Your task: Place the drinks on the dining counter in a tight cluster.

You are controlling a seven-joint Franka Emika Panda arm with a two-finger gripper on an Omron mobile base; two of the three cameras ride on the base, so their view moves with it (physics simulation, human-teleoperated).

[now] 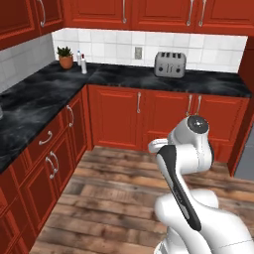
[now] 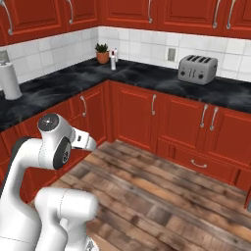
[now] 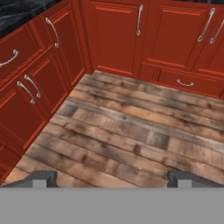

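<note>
Light is even and diffuse, with no visible source. The white tiles [image 1: 119, 47] render bright, and the black worktop [image 1: 44, 94] carries pale marbled sheen, not glare. Shadows are faint. Beyond the gripper [image 3: 112, 178], the wooden floor [image 3: 131, 131] looks soft and coarse. Edges are slightly blurred, without bending at the borders.

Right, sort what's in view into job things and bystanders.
Job: white red-capped bottle, small blue-capped bottle, both on the corner worktop; open gripper.
Bystanders: potted plant, toaster, paper-towel roll.
</note>
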